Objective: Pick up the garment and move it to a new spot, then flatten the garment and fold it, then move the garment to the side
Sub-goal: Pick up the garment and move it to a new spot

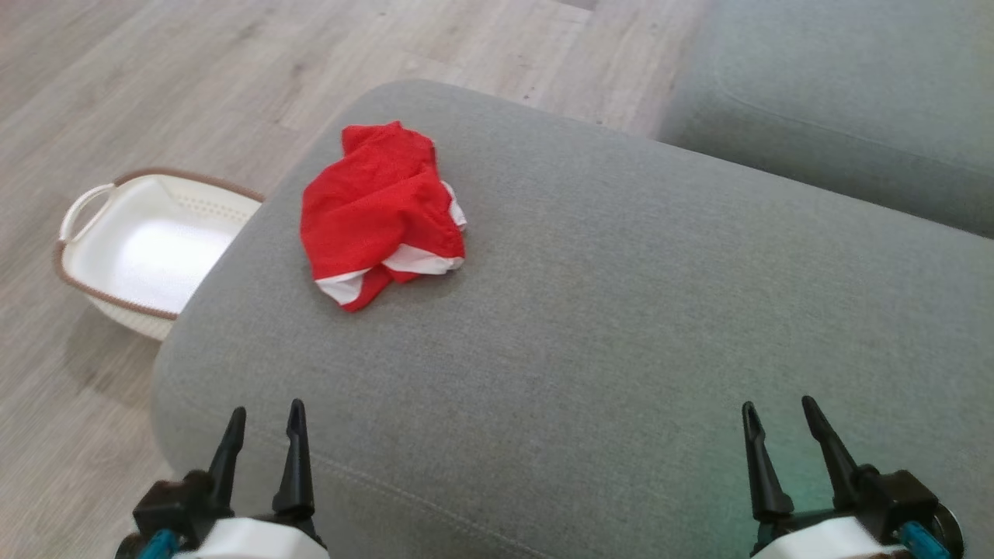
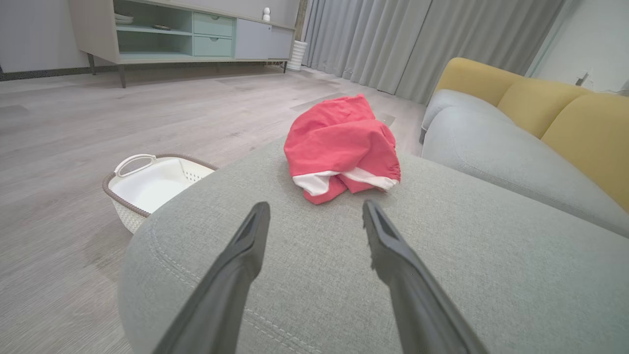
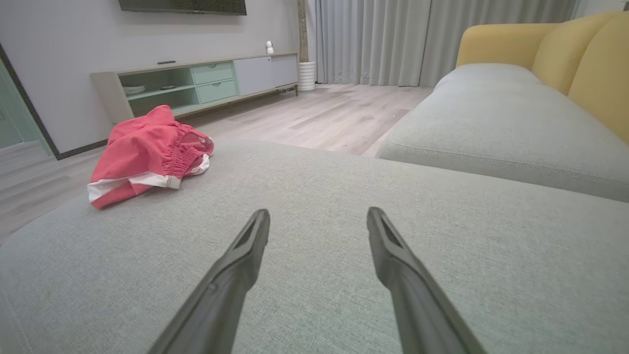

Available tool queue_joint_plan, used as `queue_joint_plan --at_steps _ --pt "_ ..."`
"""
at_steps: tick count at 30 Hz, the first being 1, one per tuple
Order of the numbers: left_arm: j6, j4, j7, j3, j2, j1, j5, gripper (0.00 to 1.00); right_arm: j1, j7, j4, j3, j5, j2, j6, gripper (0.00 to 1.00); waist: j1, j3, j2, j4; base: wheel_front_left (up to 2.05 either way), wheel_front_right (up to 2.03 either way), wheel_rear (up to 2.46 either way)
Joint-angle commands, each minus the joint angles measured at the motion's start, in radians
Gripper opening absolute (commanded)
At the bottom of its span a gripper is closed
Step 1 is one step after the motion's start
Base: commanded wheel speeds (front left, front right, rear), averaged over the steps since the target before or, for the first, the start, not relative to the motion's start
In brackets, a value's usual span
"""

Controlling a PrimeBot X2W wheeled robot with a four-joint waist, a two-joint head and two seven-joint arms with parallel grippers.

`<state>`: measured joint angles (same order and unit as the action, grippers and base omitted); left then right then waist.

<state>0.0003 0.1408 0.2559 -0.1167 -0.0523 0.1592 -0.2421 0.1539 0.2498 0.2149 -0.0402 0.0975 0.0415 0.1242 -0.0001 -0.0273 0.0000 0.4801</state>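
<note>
The garment (image 1: 379, 213) is a red piece with white trim, crumpled in a heap at the far left of the grey sofa cushion (image 1: 621, 310). In the left wrist view the garment (image 2: 341, 147) lies just beyond my fingertips; in the right wrist view the garment (image 3: 147, 155) sits far to the left. My left gripper (image 1: 266, 415) hovers open over the cushion's near left edge, well short of the heap. My right gripper (image 1: 779, 411) is open at the near right, with nothing between its fingers.
A white basket (image 1: 101, 248) with a brown rim stands on the wooden floor to the left of the cushion. A second grey seat (image 1: 839, 101) with yellow backrests (image 2: 565, 113) lies beyond at the right. A low cabinet (image 2: 186, 34) stands by the far wall.
</note>
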Motion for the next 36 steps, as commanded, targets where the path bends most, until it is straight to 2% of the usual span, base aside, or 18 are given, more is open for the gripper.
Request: queue_joint_plan --at_steps 1,5,10,14,17,18,21,25,32,33,34,36 --pt "0.003 -0.044 0.006 0.036 0.002 -0.043 -0.008 1.0 -0.037 0.012 -0.025 -0.028 0.004 0.009 0.007 1.0 0.0001 0.01 0.0 0.009 0.0 0.0 0.0" --pt "0.003 -0.069 0.006 0.056 0.002 -0.075 -0.027 1.0 -0.052 0.012 -0.03 -0.022 -0.02 0.009 0.007 1.0 0.0001 0.06 0.0 -0.02 0.0 0.0 0.0" --pt "-0.025 -0.076 0.006 0.089 0.002 -0.18 -0.049 1.0 -0.1 0.012 -0.056 0.007 -0.082 0.009 0.007 1.0 0.0001 0.188 0.0 -0.071 0.0 0.0 0.0" --pt "-0.062 0.002 0.006 0.128 0.001 -0.328 -0.064 1.0 -0.144 0.012 -0.078 0.043 -0.142 0.009 0.007 1.0 0.0001 0.309 0.0 -0.104 0.0 0.0 0.0" --pt "-0.075 0.091 0.006 0.16 -0.006 -0.483 -0.098 1.0 -0.175 0.012 -0.102 0.081 -0.181 0.009 0.007 1.0 0.0001 0.395 0.0 -0.115 0.0 0.0 0.0" --pt "-0.075 0.091 0.006 0.16 -0.006 -0.483 -0.098 1.0 -0.175 0.012 -0.102 0.081 -0.181 0.009 0.007 1.0 0.0001 0.395 0.0 -0.115 0.0 0.0 0.0" --pt "-0.081 0.214 -0.011 0.17 -0.026 -0.641 -0.118 1.0 -0.189 0.012 -0.119 0.106 -0.212 0.014 0.007 1.0 0.0001 0.458 0.0 -0.12 0.0 0.0 0.0" --pt "-0.081 0.414 -0.092 0.162 -0.052 -0.811 -0.129 1.0 -0.193 0.012 -0.134 0.122 -0.23 0.031 0.007 1.0 0.0001 0.503 0.0 -0.125 0.0 0.0 0.0" --pt "-0.087 0.767 -0.278 0.11 -0.086 -0.969 -0.115 1.0 -0.199 0.007 -0.16 0.137 -0.231 0.037 0.007 1.0 0.0001 0.506 0.0 -0.144 0.0 0.0 0.0" --pt "-0.091 0.8 -0.292 0.103 -0.087 -0.98 -0.115 0.26 -0.197 0.007 -0.159 0.137 -0.229 0.036 0.007 1.0 0.0001 0.498 0.0 -0.146 0.0 0.0 0.0" --pt "-0.096 0.827 -0.3 0.099 -0.091 -0.99 -0.117 0.0 -0.196 0.007 -0.157 0.136 -0.227 0.035 0.007 1.0 0.0001 0.49 0.0 -0.149 0.0 0.0 0.0" --pt "-0.106 0.853 -0.291 0.099 -0.097 -1.009 -0.128 0.0 -0.195 0.008 -0.15 0.135 -0.222 0.031 0.007 1.0 0.0001 0.47 0.0 -0.153 0.0 0.0 0.0"
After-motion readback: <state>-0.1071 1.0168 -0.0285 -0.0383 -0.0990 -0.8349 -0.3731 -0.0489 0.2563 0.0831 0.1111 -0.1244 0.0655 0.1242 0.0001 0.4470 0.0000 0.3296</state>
